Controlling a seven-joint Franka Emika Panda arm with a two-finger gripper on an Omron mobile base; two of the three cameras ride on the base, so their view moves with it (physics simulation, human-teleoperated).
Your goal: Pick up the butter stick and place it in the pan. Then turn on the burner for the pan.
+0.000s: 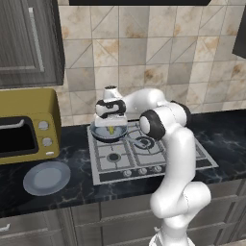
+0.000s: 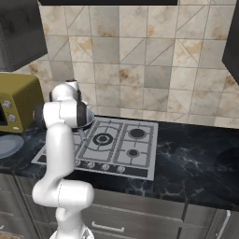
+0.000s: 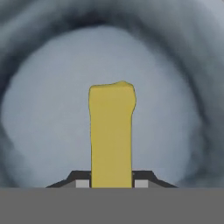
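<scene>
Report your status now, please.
Gripper shut on butter stick. Stick hanging above pan, not released. Nothing in the way.

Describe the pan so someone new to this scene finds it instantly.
Start at the gas stove set into the black marble counter, right of the yellow toaster oven. The pan sits on the stove's back-left burner, under the gripper, which holds the butter stick over it. Unlike the flat grey-blue plate on the counter, it has a raised rim and a long dark handle.

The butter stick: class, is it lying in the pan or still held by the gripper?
Still held: the butter stick stands between the shut gripper over the pan.
</scene>
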